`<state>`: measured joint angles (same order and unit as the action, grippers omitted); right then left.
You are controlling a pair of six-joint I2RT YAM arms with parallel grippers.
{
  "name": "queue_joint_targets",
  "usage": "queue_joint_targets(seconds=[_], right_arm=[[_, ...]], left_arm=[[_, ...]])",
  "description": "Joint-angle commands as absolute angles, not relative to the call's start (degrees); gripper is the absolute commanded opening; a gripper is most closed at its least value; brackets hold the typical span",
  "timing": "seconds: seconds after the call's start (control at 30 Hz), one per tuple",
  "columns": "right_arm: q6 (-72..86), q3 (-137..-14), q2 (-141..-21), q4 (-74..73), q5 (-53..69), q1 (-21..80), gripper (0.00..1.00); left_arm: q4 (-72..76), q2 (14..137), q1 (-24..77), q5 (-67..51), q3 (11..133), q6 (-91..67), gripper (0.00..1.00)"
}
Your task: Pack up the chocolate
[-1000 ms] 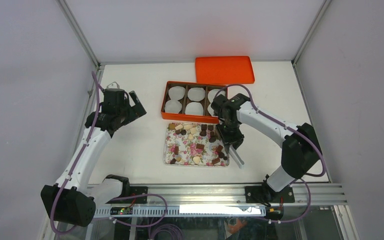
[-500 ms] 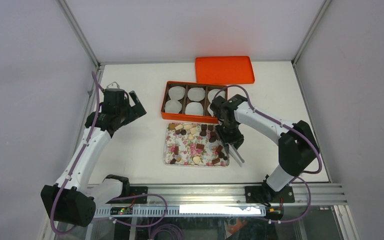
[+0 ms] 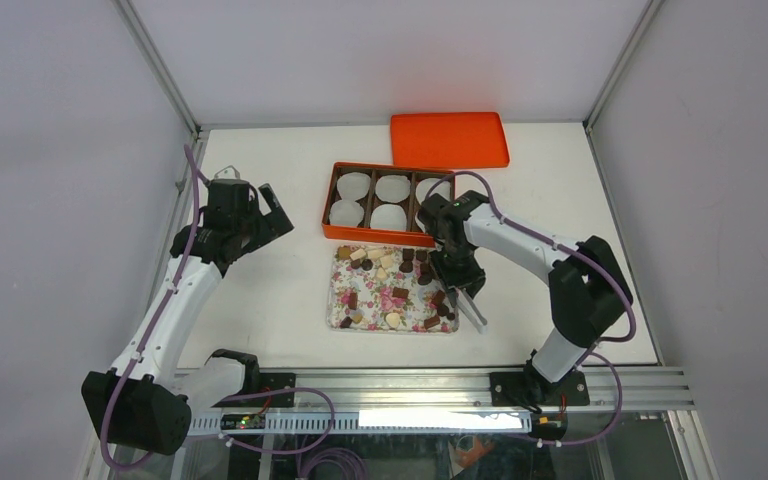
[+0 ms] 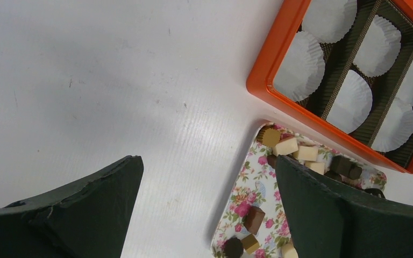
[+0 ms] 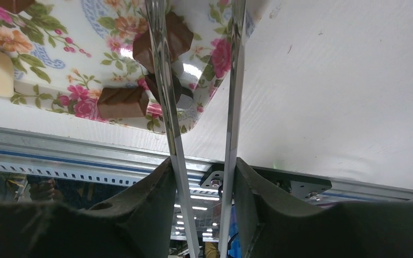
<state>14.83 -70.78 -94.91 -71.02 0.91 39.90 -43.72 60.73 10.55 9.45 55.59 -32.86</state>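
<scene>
White bench (image 3: 260,290). Orange lid (image 3: 449,139) at far edge, centre-right. Orange box (image 3: 370,236) with paper cups (image 3: 392,187), mid-bench. Floral tray (image 3: 343,283) toward front edge, chocolate (image 3: 400,293) scattered on it. Left gripper (image 3: 274,210) spread wide, grasping nothing, toward left edge. Right gripper (image 3: 457,285) clenched on tweezers (image 5: 166,80), tips apart over tray's right front corner.

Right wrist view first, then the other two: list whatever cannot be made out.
- Right wrist view: the tweezers run off the top edge, so whether their tips pinch a chocolate cannot be told.
- Top view: the right arm covers the right end of the box and whatever sits there.
- Left wrist view: the left fingers hide part of the tray.
- Top view: chocolate shapes are too small.
</scene>
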Motion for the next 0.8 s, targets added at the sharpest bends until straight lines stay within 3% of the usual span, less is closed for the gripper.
queue_joint_targets(seconds=[0.0,0.23,0.37,0.47,0.77], right_arm=[[13.5,-70.7,-95.8,-69.2,1.3,40.2,0.43],[13.0,-70.8,-96.9,-68.3,1.0,40.1,0.43],[13.4,-70.8,-95.8,-68.4,2.3,40.1,0.31],[14.1,-70.9,-94.5,-68.9,2.7,40.1,0.16],[14.8,-75.2,-90.7,-72.7,2.0,40.1,0.14]], left_arm=[[-42.3,59.1,10.9,8.5,55.4,-33.1,0.99],[-42.3,59.1,10.9,7.8,55.3,-33.5,0.99],[-42.3,59.1,10.9,8.0,55.0,-33.6,0.99],[-42.3,59.1,10.9,8.0,54.8,-33.8,0.99],[-42.3,59.9,10.9,8.6,55.0,-33.7,0.99]])
